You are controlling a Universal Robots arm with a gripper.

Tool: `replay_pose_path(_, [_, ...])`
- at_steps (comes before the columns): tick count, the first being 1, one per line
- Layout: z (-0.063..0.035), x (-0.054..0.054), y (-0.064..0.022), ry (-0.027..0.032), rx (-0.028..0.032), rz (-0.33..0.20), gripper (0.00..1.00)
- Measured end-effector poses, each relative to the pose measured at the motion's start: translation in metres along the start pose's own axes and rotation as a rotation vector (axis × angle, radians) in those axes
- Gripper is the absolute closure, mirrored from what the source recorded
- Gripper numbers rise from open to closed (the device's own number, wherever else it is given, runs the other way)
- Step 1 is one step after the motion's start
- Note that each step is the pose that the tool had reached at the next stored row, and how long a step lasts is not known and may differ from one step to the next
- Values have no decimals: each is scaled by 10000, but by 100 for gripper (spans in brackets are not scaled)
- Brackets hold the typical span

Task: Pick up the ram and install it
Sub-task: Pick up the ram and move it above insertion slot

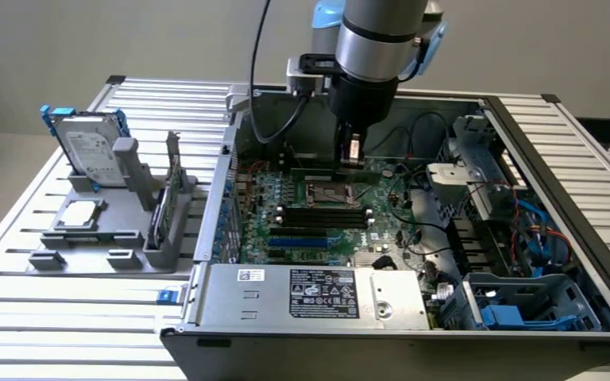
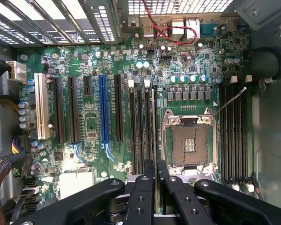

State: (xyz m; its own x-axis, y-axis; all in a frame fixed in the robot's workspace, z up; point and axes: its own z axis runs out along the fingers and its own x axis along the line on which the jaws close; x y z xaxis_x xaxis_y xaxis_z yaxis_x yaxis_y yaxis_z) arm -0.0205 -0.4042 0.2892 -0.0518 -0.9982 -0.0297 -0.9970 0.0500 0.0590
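Jaws clamp the ram [image 1: 321, 170] edgewise, arm [image 1: 374, 48] vertical above memory slots [image 2: 143, 126] beside the processor socket [image 2: 189, 140].

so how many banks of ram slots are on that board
2. One bank lies between the processor socket and the blue slot; the other bank lies on the socket's opposite side, nearer the case wall. The fingers, closed on the ram, cover the first bank's near ends.
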Motion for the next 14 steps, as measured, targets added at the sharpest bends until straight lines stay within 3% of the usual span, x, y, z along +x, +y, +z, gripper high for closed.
replay_pose_path(14, [3, 51, 42, 0, 0, 0, 85])
